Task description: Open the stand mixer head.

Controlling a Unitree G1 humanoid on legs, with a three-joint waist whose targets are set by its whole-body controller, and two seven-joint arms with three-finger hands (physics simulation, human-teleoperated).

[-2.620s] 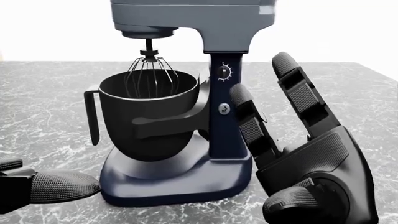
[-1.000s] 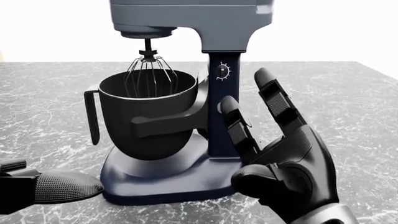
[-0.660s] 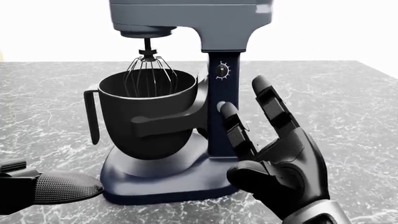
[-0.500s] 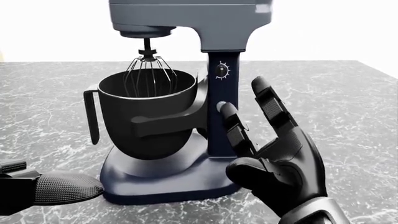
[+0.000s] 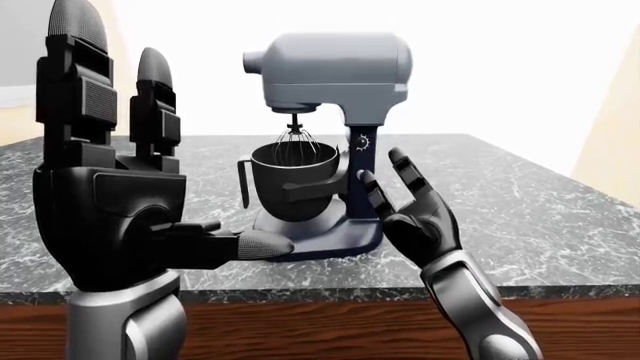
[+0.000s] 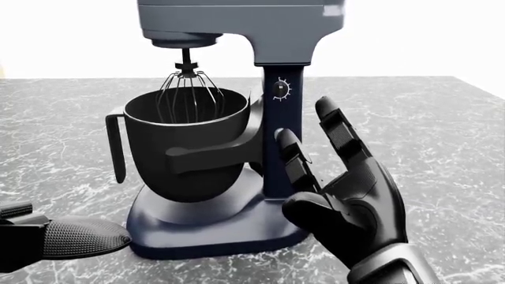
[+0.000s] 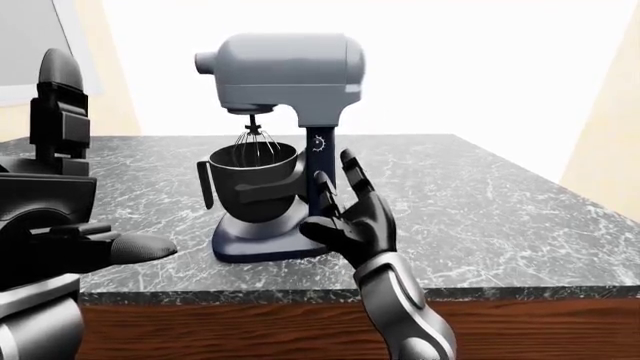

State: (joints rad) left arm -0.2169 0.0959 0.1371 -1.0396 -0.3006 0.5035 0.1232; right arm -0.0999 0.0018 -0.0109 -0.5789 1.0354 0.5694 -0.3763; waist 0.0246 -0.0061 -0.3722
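Observation:
The stand mixer stands on the counter with its grey head (image 5: 330, 71) down. Its whisk (image 6: 187, 89) hangs inside the black bowl (image 6: 185, 142), which sits on the navy base (image 6: 213, 228). My right hand (image 6: 312, 157) is open, palm toward the mixer. It stays low beside the navy column (image 6: 281, 112), and its index fingertip (image 6: 286, 139) is at the column's small round button. A speed dial (image 6: 281, 89) shows above that finger. My left hand (image 5: 160, 150) is open and raised close to the camera on the left, apart from the mixer; the head view shows only its thumb (image 6: 79, 236).
The grey marble counter (image 5: 520, 195) spreads out to the right of the mixer. Its wooden face (image 5: 330, 330) runs along the bottom of the left-eye view. Beige walls (image 5: 615, 112) flank a bright white background.
My right hand has moved left and away from the camera toward the mixer column, ending with its index fingertip at the round button. Left thumb and mixer head have not moved.

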